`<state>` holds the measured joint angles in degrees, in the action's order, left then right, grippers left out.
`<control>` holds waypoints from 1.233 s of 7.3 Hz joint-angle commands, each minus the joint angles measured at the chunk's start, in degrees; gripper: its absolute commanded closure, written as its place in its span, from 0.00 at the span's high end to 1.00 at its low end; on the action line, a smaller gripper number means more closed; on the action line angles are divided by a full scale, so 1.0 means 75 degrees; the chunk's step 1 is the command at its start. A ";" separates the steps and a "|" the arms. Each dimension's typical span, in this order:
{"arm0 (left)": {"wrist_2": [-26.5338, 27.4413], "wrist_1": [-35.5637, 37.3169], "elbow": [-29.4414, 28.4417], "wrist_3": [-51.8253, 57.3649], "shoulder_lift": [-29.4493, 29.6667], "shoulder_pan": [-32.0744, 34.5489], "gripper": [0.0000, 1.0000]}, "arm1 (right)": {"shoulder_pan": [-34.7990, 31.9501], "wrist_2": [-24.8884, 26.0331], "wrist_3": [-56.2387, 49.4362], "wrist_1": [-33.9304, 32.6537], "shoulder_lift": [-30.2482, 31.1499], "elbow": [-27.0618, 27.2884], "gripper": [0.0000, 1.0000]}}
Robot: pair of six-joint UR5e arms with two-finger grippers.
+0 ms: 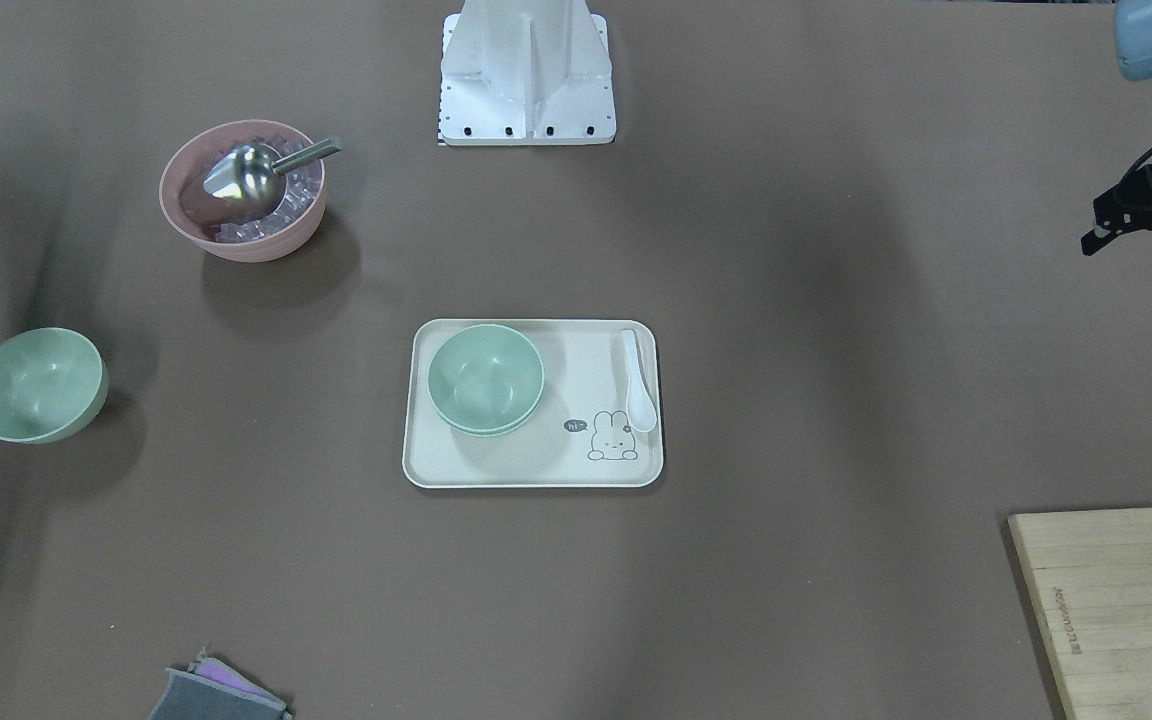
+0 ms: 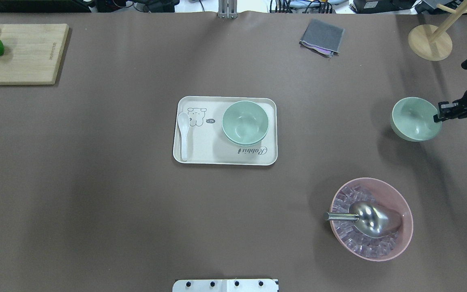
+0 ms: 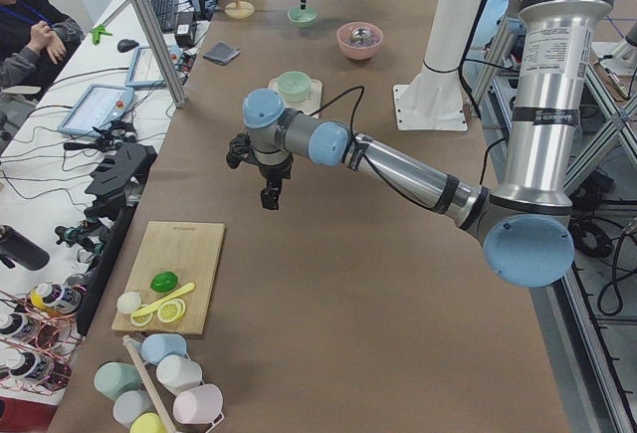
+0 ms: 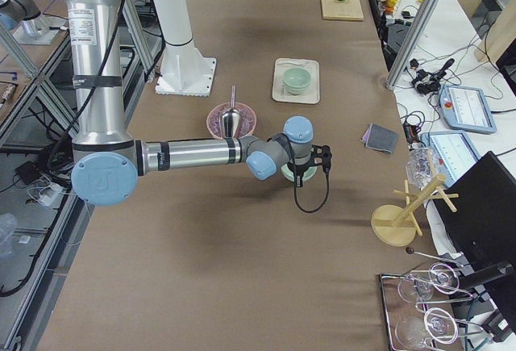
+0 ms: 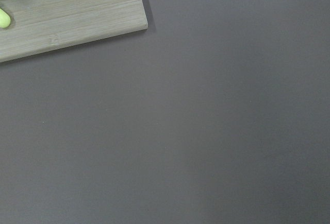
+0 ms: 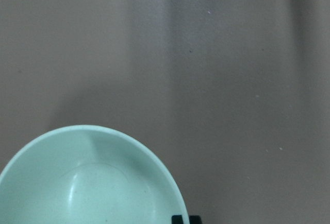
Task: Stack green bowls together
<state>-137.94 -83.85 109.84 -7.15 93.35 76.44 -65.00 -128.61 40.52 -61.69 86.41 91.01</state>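
- Near the worktop's right end, the right gripper [image 2: 439, 117] is clamped on the rim of the third green bowl [image 2: 415, 119], which is empty, tilted and seemingly lifted. I judge this the carrying step; next it must travel to the tray and lower squarely into the stack.
- Tray [image 2: 201, 150], mid-worktop: two nested green bowls [image 2: 245, 123], empty, and a white spoon [image 2: 183, 134].
- Pink bowl [image 2: 404, 211]: ice cubes [image 2: 353, 241] and a metal scoop [image 2: 373, 219].
- Left gripper [image 1: 1136, 252]: jaws apart, holding nothing.

Green bowl [image 6: 87, 183] btm-left, brown table [image 6: 232, 54] behind, black fingertip [image 6: 185, 220] at rim.
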 commanded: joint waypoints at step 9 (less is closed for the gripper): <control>0.0017 0.0047 -0.0782 0.2841 -0.0728 0.1714 0.99 | 0.1444 0.0095 0.3098 -0.3892 -0.3491 0.1494 0.00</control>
<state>-137.71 -83.50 104.06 14.45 87.93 89.34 -57.77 -129.53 57.02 -90.94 63.12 102.17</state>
